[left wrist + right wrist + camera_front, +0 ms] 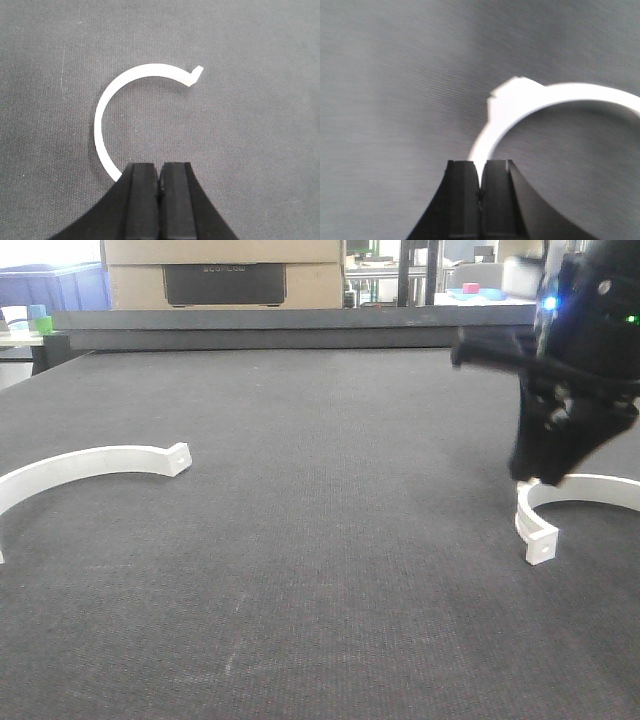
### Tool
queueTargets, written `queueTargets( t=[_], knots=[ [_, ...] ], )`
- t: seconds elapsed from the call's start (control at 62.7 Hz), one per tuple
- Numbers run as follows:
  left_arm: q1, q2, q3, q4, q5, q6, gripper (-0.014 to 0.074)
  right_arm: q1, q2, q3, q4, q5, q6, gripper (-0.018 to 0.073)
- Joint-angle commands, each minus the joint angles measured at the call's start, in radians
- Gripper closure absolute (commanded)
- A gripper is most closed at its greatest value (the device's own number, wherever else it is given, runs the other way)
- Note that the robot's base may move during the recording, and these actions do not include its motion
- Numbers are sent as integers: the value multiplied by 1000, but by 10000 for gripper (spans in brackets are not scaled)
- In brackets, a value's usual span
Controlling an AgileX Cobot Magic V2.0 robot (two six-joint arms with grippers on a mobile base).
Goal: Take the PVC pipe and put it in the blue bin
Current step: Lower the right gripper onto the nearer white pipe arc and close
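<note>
PVC arcs (90, 460) (536, 530), two; left claw (160, 169) clenched empty, right claw (480, 169) clenched empty near one.

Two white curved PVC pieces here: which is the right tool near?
The right-hand PVC piece, tabbed end toward the front camera; the right tool is shut empty near its arc. The left-hand piece lies apart.

The front camera sits low, looking level across the dark mat (300, 570) toward boxes (225, 270) at top. Both wrist cameras look down from close range, with the left gripper (160, 172) and right gripper (480, 172) at bottom centre. The front and right wrist views share the right-hand white ring (535, 530).
</note>
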Motion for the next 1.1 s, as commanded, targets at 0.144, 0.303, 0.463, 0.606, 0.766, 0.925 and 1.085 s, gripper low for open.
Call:
queueTargets(
  t=[0.144,0.303,0.463,0.606,0.766,0.925,1.085],
  knots=[
    [1,1,1,-9,-9,0,708,39,16,-37,-105,38,147,510],
    [1,1,1,-9,-5,0,708,39,16,-37,-105,3,157,510],
    [1,1,1,-9,0,0,708,39,23,-37,-105,-20,183,445],
    [1,1,1,-9,0,0,708,39,59,-37,-105,-32,185,248],
    [1,1,1,-9,0,0,708,39,86,-37,-95,-73,195,267],
    [1,1,1,-9,0,0,708,39,96,-37,-93,-83,195,348],
    [1,1,1,-7,-1,0,708,39,117,-37,-93,-83,195,388]
  ],
)
